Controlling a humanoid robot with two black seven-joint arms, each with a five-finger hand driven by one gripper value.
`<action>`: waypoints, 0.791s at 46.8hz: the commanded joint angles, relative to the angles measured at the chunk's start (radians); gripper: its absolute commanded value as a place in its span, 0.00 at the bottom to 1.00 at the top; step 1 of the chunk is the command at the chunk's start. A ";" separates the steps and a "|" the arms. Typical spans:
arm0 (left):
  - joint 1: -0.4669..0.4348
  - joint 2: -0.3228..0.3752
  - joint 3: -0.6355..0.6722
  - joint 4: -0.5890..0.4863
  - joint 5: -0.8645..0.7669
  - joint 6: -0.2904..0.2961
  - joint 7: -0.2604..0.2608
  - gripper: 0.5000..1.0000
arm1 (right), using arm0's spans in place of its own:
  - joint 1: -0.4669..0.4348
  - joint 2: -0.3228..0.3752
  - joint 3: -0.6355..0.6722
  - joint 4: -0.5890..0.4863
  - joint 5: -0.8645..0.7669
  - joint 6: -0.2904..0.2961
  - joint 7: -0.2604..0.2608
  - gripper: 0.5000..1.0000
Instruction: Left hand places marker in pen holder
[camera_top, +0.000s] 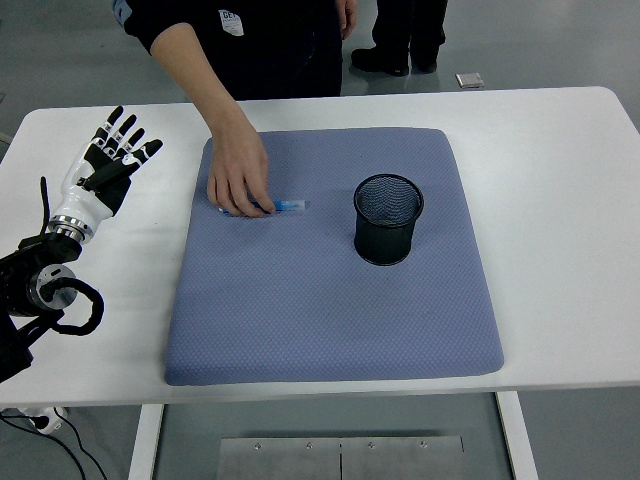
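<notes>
A marker with a blue cap lies on the blue-grey mat, left of the middle. A person's hand rests on its left end and covers most of it. A black mesh pen holder stands upright on the mat, to the right of the marker. My left hand is over the white table left of the mat, fingers spread, holding nothing. It is well apart from the marker.
A person in dark clothes stands at the table's far edge, one arm reaching down over the mat. Another person's legs show at the top right. A small grey object lies on the floor beyond the table.
</notes>
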 joint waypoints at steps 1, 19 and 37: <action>-0.002 0.000 0.000 0.000 0.000 0.001 0.001 1.00 | 0.000 0.000 0.000 0.000 0.000 0.000 0.000 1.00; 0.006 -0.002 -0.002 0.000 0.000 -0.001 -0.001 1.00 | 0.000 0.000 0.000 0.000 0.000 0.000 0.000 1.00; 0.005 -0.002 -0.002 0.000 0.003 -0.004 -0.001 1.00 | 0.000 0.000 0.000 0.000 0.000 0.000 0.000 1.00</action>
